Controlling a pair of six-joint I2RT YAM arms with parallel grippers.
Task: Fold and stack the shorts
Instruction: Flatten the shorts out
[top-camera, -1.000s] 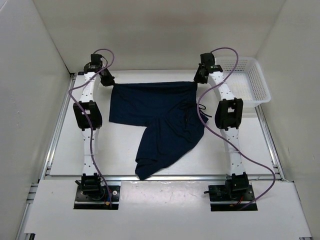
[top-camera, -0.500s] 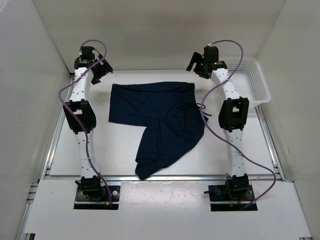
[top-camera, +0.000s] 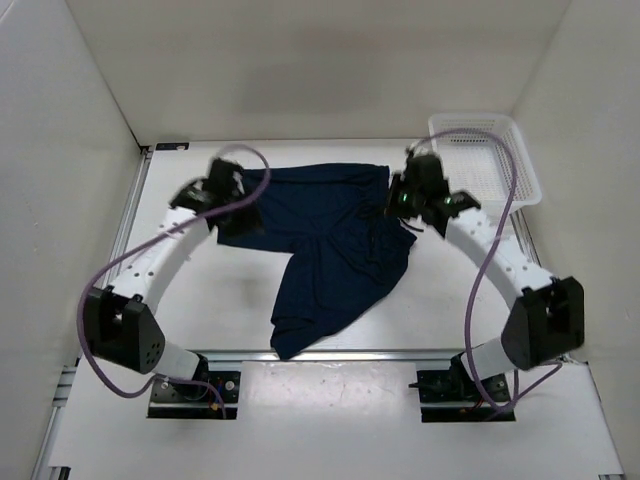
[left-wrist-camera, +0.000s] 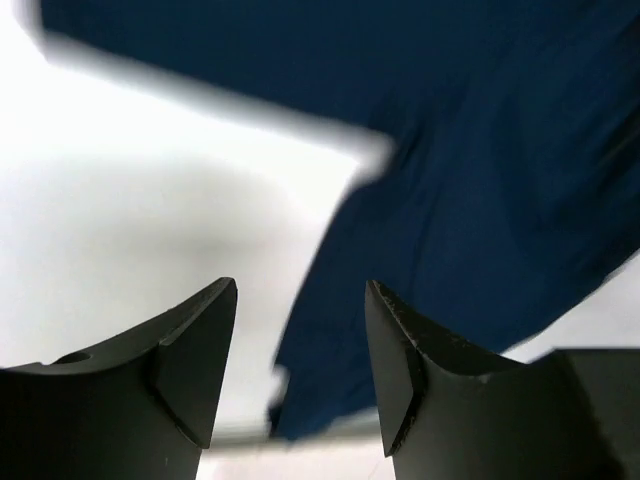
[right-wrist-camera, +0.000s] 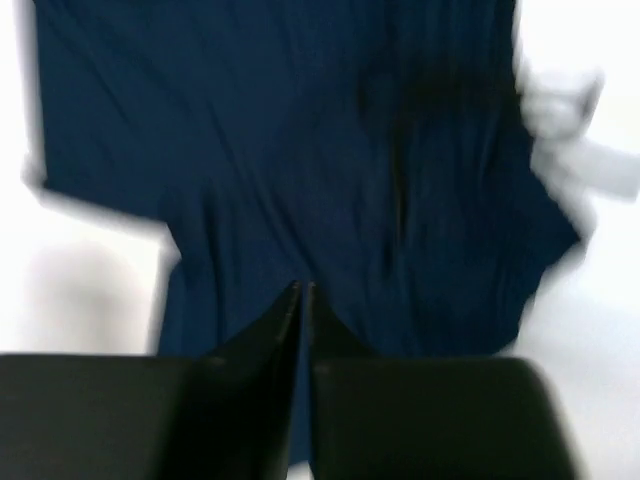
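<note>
The dark navy shorts (top-camera: 330, 240) lie spread flat on the white table, one leg reaching left, the other trailing toward the near edge. My left gripper (top-camera: 245, 205) hovers over the left leg's edge, open and empty; in its wrist view (left-wrist-camera: 300, 330) the shorts (left-wrist-camera: 470, 180) lie below and to the right. My right gripper (top-camera: 403, 203) hovers over the waistband side, shut and empty; in its wrist view (right-wrist-camera: 303, 288) the shorts (right-wrist-camera: 300, 150) fill the frame beneath the fingers.
A white mesh plastic basket (top-camera: 500, 160) stands at the back right corner. White walls close in the table on three sides. A metal rail runs along the near edge (top-camera: 320, 355).
Both arms have swung up and inward from the back of the table to hover over the shorts. The shorts have not moved.
</note>
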